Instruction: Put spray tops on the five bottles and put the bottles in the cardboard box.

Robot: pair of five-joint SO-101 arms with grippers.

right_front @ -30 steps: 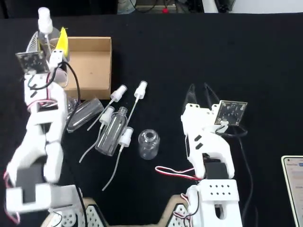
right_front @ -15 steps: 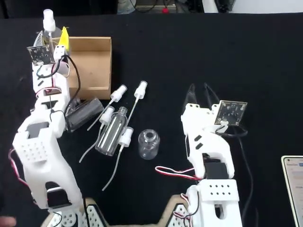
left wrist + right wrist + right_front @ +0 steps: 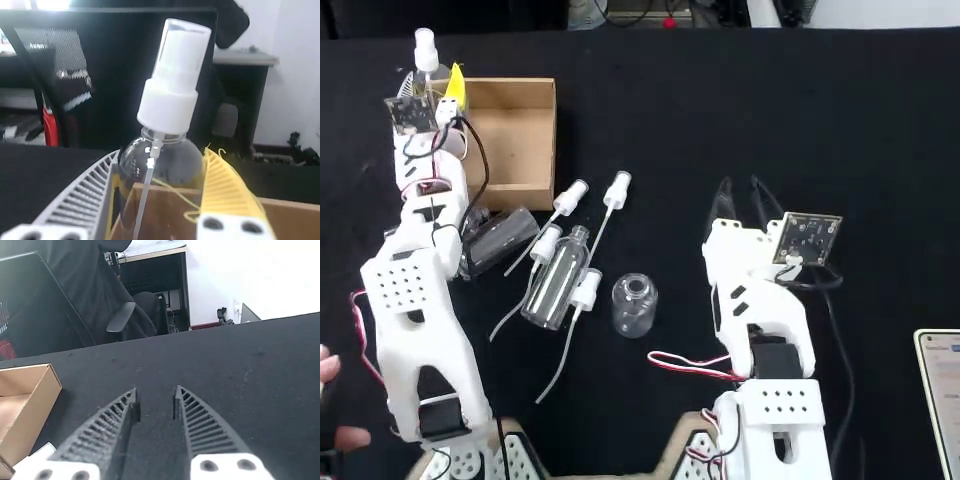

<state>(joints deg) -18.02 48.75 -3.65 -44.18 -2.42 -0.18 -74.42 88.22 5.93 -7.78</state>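
Note:
My left gripper (image 3: 430, 85) is shut on a clear bottle (image 3: 170, 167) that carries a white spray top (image 3: 172, 85). It holds the bottle upright over the far left edge of the cardboard box (image 3: 520, 140). Two bottles lie beside the box. A taller bottle (image 3: 558, 278) lies among several loose spray tops (image 3: 570, 195) with long tubes. A short round bottle (image 3: 634, 303) stands uncapped. My right gripper (image 3: 740, 190) rests right of these, slightly open with nothing in it (image 3: 155, 392).
A screen device (image 3: 940, 390) lies at the table's right edge. The box's near wall (image 3: 25, 400) appears in the right wrist view. Bare black tabletop stretches behind and to the right of the right gripper.
The left arm has stretched toward the far left corner, carrying the capped bottle a little farther back over the box's edge. The right arm has not moved.

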